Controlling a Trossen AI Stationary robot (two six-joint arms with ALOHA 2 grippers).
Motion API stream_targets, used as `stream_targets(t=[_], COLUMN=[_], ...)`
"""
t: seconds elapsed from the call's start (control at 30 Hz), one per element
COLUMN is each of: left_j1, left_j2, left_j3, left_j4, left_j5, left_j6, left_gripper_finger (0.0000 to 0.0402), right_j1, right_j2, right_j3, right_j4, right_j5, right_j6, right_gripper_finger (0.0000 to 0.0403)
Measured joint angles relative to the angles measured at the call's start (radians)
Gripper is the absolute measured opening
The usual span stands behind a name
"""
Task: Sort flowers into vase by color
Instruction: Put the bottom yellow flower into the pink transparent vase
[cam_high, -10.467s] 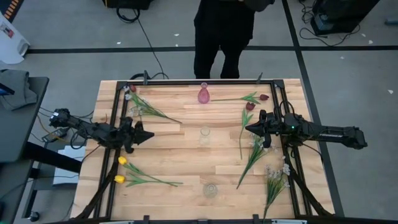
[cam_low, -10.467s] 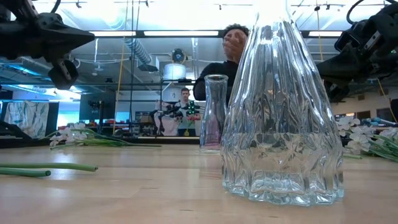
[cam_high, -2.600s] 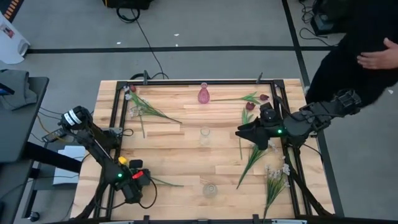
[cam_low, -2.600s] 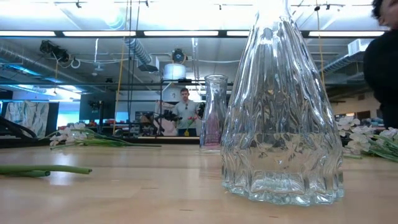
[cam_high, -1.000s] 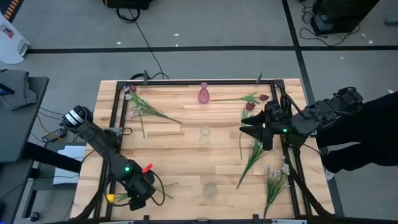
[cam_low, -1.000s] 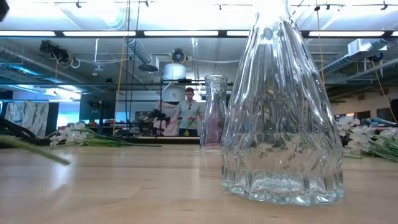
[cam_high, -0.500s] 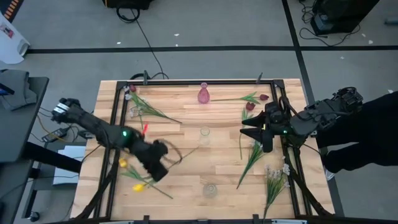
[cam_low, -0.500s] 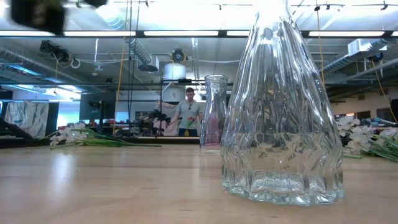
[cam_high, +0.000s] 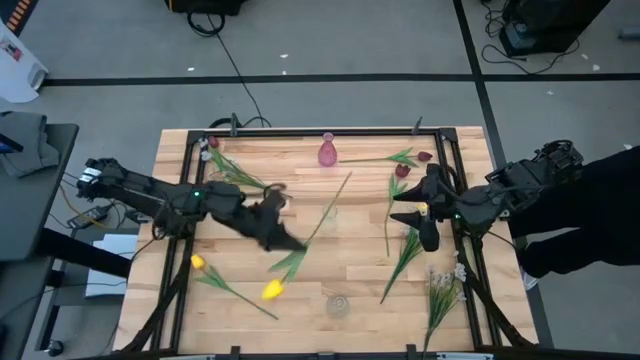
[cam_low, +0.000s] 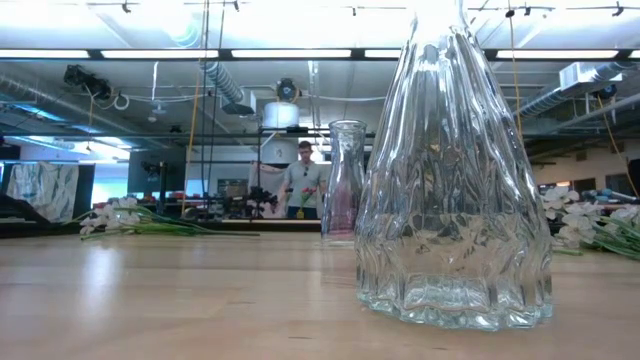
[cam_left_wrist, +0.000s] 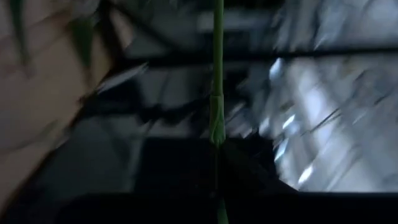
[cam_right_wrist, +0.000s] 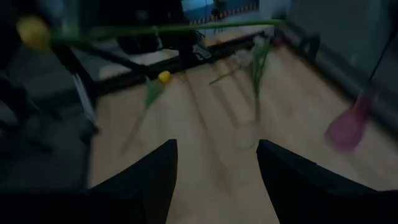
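None of the flowers is in a vase yet, so almost all the sorting is left. Nearest, the big ribbed clear glass vase (cam_low: 455, 170) is empty. Mid-table, the left claw (cam_high: 268, 228) is closed on a yellow tulip's thin green plastic stem (cam_high: 318, 220), lifted off the wood. Another yellow tulip (cam_high: 198, 262) lies flat. The right claw (cam_high: 418, 217) waits part open, holding nothing. Far back stands a small pink vase (cam_high: 328, 152).
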Motion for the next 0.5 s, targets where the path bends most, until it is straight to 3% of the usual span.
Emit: stream_targets(t=[0.1,0.3,0.4,0.5], left_j1=[0.029,0.067,0.080,0.083], left_j2=[0.032,0.119,0.173,0.229], left_j3=[0.000,-0.001,-0.001,-0.001], left_j4=[0.082,0.288,0.424,0.553], left_j5=[-0.094,-0.256,-0.331,-0.433], left_j6=[-0.122,-0.300,-0.377,-0.426], left_gripper_finger=[0.0007,0.0007,0.0007,0.0007], right_j1=[0.000,0.000,-0.001,-0.019], right_j2=[0.008,0.037,0.056,0.075], right_j3=[0.000,0.000,0.000,0.000], right_j4=[0.004,0.009,0.010,0.010], right_j5=[0.061,0.315,0.456,0.518], right_j6=[-0.211,-0.586,-0.717,-0.773], right_gripper_finger=[0.0233,0.0233,0.0233,0.0233])
